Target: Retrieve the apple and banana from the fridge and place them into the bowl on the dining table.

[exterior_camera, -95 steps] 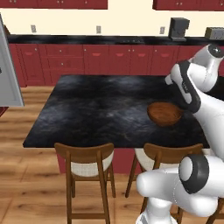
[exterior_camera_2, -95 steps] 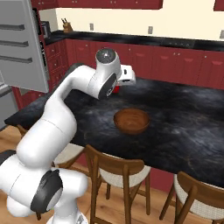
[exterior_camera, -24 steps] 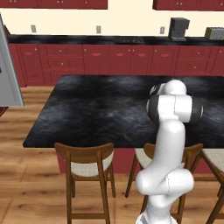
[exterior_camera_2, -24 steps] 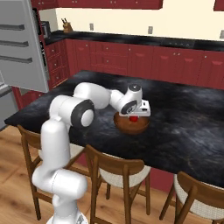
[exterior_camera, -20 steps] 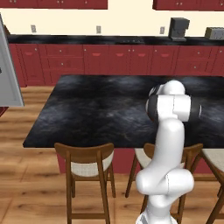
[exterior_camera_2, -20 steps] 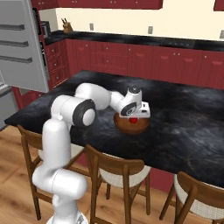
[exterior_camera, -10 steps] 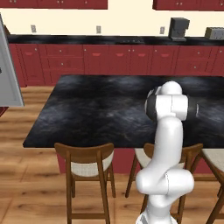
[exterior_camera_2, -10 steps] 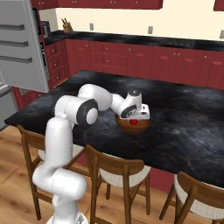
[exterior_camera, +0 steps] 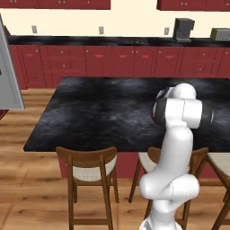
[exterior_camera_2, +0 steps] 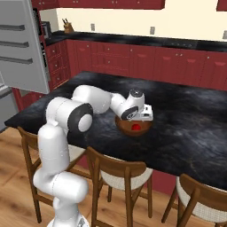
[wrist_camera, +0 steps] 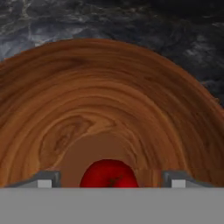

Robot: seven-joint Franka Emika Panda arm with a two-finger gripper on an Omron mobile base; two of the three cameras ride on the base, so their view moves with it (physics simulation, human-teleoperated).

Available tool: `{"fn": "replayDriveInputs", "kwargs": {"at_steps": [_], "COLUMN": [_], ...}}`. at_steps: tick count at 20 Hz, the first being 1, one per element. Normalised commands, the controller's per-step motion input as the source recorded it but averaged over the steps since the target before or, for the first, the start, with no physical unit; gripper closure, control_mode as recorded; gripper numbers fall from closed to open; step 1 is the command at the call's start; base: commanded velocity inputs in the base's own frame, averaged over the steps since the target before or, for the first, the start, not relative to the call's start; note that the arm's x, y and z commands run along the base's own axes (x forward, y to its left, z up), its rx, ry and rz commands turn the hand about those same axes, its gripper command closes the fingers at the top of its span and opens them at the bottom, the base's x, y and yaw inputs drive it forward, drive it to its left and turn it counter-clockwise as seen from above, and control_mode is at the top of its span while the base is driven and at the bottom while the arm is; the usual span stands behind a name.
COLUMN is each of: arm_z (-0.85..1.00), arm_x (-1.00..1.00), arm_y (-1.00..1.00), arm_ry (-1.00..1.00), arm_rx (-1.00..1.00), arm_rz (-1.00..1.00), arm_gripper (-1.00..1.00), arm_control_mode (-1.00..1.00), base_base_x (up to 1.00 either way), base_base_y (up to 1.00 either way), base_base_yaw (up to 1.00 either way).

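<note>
One apple [wrist_camera: 108, 173] lies on the floor of the bowl [wrist_camera: 109, 105], dark red, between the two tips of the pincer [wrist_camera: 109, 178]. Those tips stand wide, each clear of the fruit on its side, so the pincer is released and grips nothing. In the right base view the apple [exterior_camera_2: 136, 126] shows as a small red spot inside the bowl [exterior_camera_2: 126, 129], with the pincer [exterior_camera_2: 141, 119] just above the rim. One bowl is in sight, brown and wood-grained, resting on the black marbled counter [exterior_camera_2: 186, 133], nearer its front edge than its back. Three chairs show along that front edge; the nearest middle one [exterior_camera_2: 116, 173] stands just below the bowl. At the far left hangs the open grey door of the fridge [exterior_camera_2: 24, 44]; whether anything sits on its shelves I cannot tell from here. Behind runs a row of red cabinets [exterior_camera_2: 146, 60].
</note>
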Motion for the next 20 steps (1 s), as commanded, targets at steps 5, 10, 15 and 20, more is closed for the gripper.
{"fn": "replayDriveInputs", "kwargs": {"at_steps": [5,10,15,20], "arm_z": [1.00,1.00,0.99,0.90], "arm_x": [-0.29,-0.65,-0.71,-0.75], "arm_y": [0.03,0.04,0.28,0.68], "arm_ry": [-0.20,-0.15,-0.22,-0.29], "arm_rx": [-0.08,-0.11,-0.04,0.04], "arm_rz": [-0.01,0.00,-0.03,-0.15], "arm_gripper": [-1.00,-1.00,-1.00,-1.00], "arm_control_mode": [-1.00,-1.00,-1.00,-1.00], "base_base_x": [0.00,0.00,0.00,0.00], "base_base_y": [0.00,0.00,0.00,0.00], "base_base_yaw": [0.00,0.00,0.00,0.00]}}
